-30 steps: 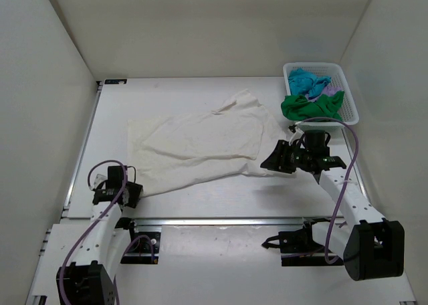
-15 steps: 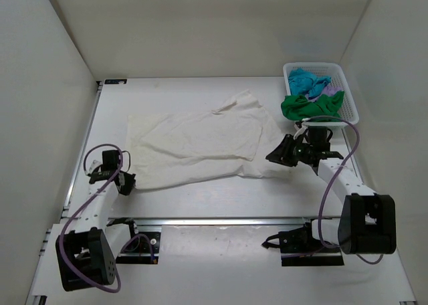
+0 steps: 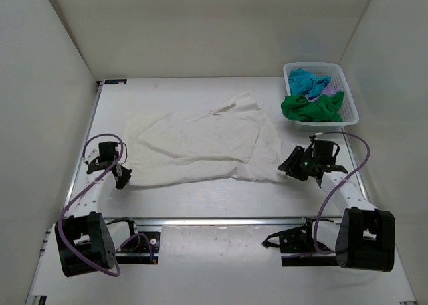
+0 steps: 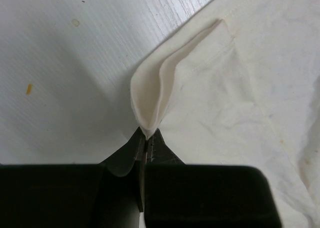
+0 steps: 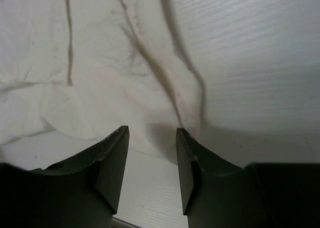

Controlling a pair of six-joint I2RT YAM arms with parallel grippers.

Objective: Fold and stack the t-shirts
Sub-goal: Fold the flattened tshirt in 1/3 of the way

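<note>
A large cream-white t-shirt lies spread flat in the middle of the table. My left gripper sits at its near left corner. In the left wrist view the left gripper is shut on a raised fold of that cream cloth. My right gripper rests at the shirt's near right corner. Seen from the right wrist, the right gripper is open, with the wrinkled cream cloth just ahead of its tips and nothing held. Green, turquoise and lilac t-shirts are bunched in the basket.
The white lattice basket stands at the far right corner of the table, close behind the right arm. White walls close the table in on the left, back and right. A metal rail runs along the near edge.
The left gripper shut on the shirt's near left corner and drew it left. The right gripper moved right and nearer, its jaws narrowing and then opening; the shirt now lies stretched wider.
</note>
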